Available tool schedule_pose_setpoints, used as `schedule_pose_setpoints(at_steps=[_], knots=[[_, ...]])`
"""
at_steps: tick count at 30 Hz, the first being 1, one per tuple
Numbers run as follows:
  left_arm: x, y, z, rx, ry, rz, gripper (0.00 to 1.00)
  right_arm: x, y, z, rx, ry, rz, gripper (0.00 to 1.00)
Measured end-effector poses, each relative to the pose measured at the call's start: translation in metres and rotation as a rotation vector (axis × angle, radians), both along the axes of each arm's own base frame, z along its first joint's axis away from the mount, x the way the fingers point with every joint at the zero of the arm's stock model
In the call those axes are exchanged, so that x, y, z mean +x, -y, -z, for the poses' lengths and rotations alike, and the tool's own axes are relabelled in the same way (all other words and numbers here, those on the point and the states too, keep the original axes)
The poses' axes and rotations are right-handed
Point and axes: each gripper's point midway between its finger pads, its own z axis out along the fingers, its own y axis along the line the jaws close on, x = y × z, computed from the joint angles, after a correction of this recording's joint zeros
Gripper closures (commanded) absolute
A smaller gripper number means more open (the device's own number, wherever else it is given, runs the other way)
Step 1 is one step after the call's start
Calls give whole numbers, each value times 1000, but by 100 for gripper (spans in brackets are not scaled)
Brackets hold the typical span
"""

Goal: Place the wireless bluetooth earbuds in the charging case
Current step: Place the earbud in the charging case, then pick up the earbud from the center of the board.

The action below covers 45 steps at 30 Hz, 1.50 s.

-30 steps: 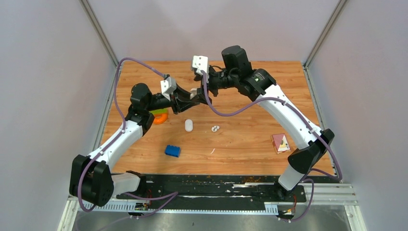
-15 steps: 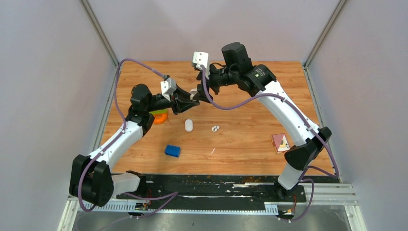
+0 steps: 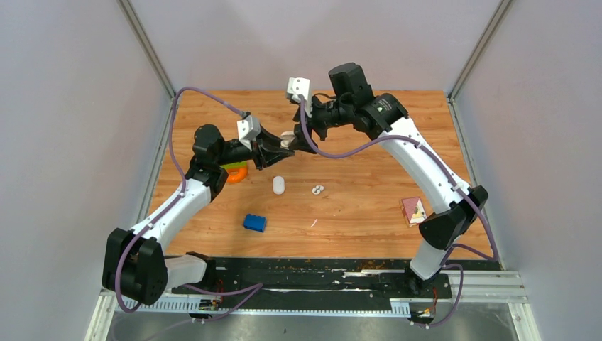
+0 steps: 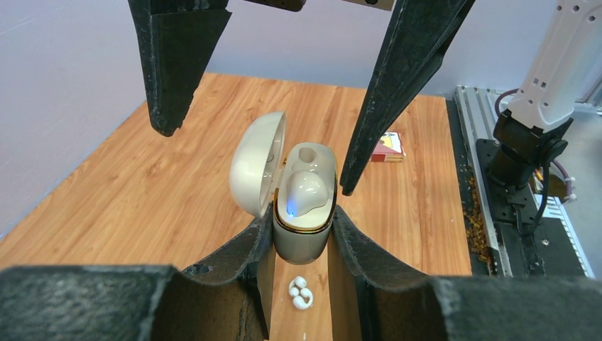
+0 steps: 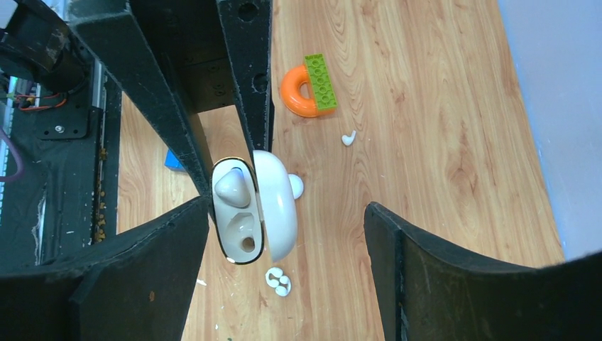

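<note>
My left gripper (image 3: 282, 146) is shut on the white charging case (image 4: 304, 238) and holds it above the table with its lid (image 4: 257, 174) open. One white earbud (image 4: 305, 192) sits in the near slot with a blue light lit; the far slot (image 5: 246, 244) is empty. My right gripper (image 3: 302, 138) is open and empty, its fingers (image 4: 397, 85) either side of the case top (image 5: 238, 213). A small white earbud cluster (image 3: 317, 190) lies on the table below and also shows in the right wrist view (image 5: 278, 280). A stemmed earbud (image 5: 348, 138) lies near the orange ring.
A white oval piece (image 3: 278, 185) lies beside the cluster. A blue brick (image 3: 254, 222) is nearer the front. An orange ring with a green brick (image 5: 312, 89) lies under the left arm. A red and white box (image 3: 414, 211) sits at the right.
My right gripper has shifted slightly beside the case. My left gripper has kept the open case nearly still.
</note>
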Motion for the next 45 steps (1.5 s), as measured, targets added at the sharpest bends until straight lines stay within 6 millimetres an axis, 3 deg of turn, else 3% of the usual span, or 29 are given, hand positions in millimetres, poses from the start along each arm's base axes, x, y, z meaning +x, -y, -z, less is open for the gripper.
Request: schedule_pose_setpoints(at_steps=[5,9,11,14,17,19,22,26,33,37,45], knots=[[1,0,3,5,-14,-9,94,-3,5,-9,31,-15,-9,20],[4,-2,6,14,-37,-35,94,7,24,-33,109,-56,66,24],[5,-5,6,16,-48,-56,94,26,42,-47,174,-76,151,29],[5,-14,-1,12,-50,-102,95,64,76,-53,247,-108,299,36],[5,-28,-13,1,-40,-161,95,101,102,-35,263,-143,419,42],[6,-38,-18,-2,-38,-202,95,117,105,-14,248,-182,459,44],[9,-52,-27,-2,-32,-265,95,132,88,25,203,-257,483,47],[10,-70,-43,-5,-14,-343,95,143,35,98,91,-351,447,57],[3,-82,-66,-5,29,-404,94,119,-40,212,-58,-389,184,60],[0,-84,-72,-2,42,-414,94,118,-69,239,-104,-285,69,62],[1,-86,-71,4,37,-428,94,130,-107,257,-113,-174,77,57]])
